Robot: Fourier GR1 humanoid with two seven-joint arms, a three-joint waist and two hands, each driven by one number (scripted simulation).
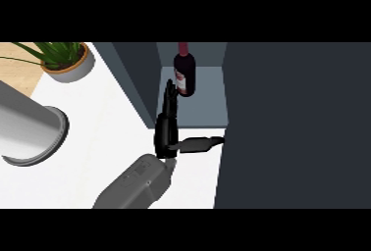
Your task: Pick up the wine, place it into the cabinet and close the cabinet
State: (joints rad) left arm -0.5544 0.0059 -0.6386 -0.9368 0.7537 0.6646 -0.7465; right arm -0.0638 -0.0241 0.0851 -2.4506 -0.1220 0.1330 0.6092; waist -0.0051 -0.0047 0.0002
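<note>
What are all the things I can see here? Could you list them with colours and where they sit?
wine bottle: one, dark glass with a red top and pale label, standing upright inside the open cabinet.
cabinet: one, dark grey-blue, open compartment at centre top.
cabinet door: one, dark grey-blue, large panel filling the right side.
counter: one, white, lower left and centre.
potted plant: one, green leaves in a grey and tan pot, top left.
metal cylinder: one, silver-grey, at the left edge.
hand: one, black on a grey forearm, fingers straight and pointing up beside the bottle, thumb out toward the door; which arm it is I cannot tell.
</note>
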